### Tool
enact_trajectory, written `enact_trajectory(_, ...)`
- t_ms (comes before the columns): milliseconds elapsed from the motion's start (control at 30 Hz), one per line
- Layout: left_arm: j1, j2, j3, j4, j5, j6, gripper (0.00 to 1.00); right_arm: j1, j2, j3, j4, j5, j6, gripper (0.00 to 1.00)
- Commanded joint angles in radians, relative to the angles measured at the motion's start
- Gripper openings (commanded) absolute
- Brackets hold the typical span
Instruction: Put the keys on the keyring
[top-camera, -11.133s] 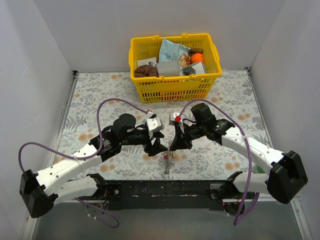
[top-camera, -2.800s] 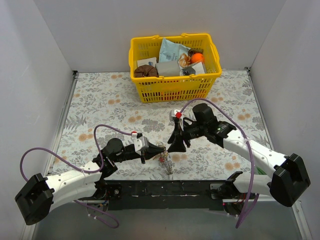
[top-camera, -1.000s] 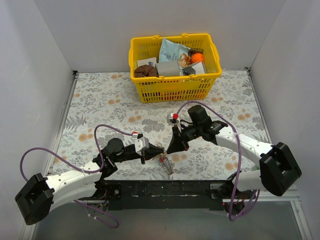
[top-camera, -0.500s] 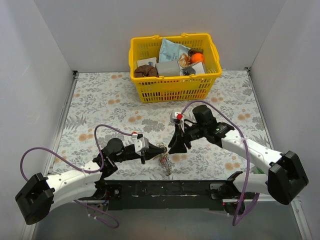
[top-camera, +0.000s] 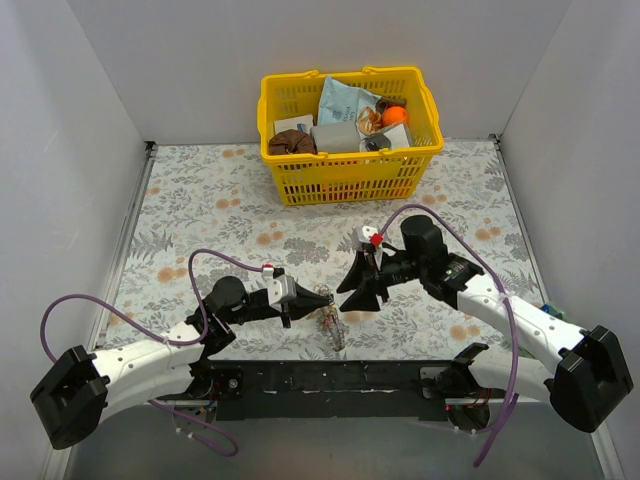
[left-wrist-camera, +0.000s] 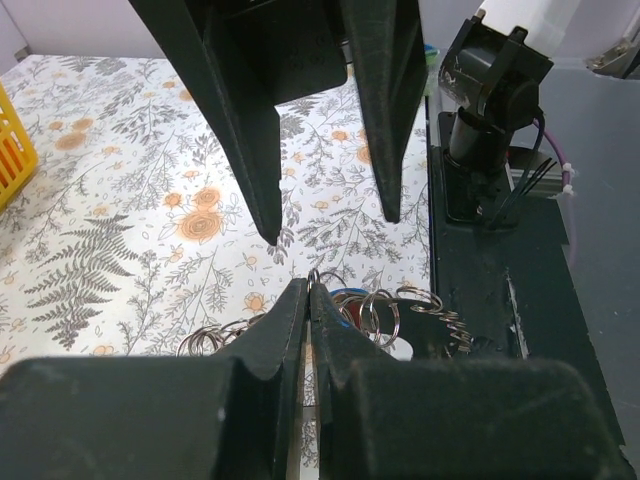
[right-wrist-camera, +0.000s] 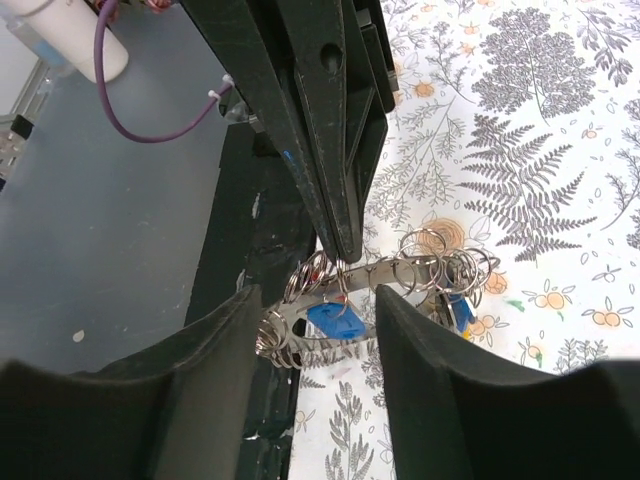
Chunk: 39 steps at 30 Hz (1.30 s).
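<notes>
The keyring, a flat silver band strung with many small wire rings, hangs just above the flowered cloth. Blue-headed keys dangle from it, and a red one shows behind. My left gripper is shut on a small wire ring of the keyring; its fingers come down from the top of the right wrist view. My right gripper stands open, one finger on each side of the bunch, touching nothing. From above, the left gripper holds the keyring and the right gripper is just right of it.
A yellow basket full of packets stands at the back of the table. The black rail carrying the arm bases runs along the near edge, right under the keyring. Grey walls close in both sides.
My right gripper has gone from shut to open and drawn back a little to the right of the keyring. The left arm has moved and its gripper has gone from open to shut on the keyring.
</notes>
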Motion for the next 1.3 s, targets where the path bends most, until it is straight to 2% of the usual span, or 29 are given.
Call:
enact_trajectory(0,-0.001,0.000,0.030,0.069,0.025,-0.014,0.00,-0.001,0.014,-0.012,0.094,-0.046,0.044,0.54)
enact_trajectory(633,-0.002,-0.007,0.046,0.066,0.033,-0.035,0.00,0.011,0.047,-0.047,0.143,-0.030,0.076,0.47)
enact_trajectory(900,-0.002,-0.003,0.050,0.071,0.030,-0.040,0.00,0.036,0.067,-0.056,0.185,-0.031,0.110,0.40)
enact_trajectory(1000,-0.002,-0.004,0.049,0.068,0.028,-0.040,0.00,0.045,0.079,-0.058,0.203,-0.031,0.122,0.30)
enact_trajectory(1167,-0.002,-0.014,0.049,0.059,0.028,-0.038,0.00,0.048,0.093,-0.046,0.180,-0.027,0.110,0.02)
enact_trajectory(1267,-0.002,-0.021,0.049,0.050,0.025,-0.037,0.00,0.047,0.090,-0.035,0.157,-0.013,0.098,0.01)
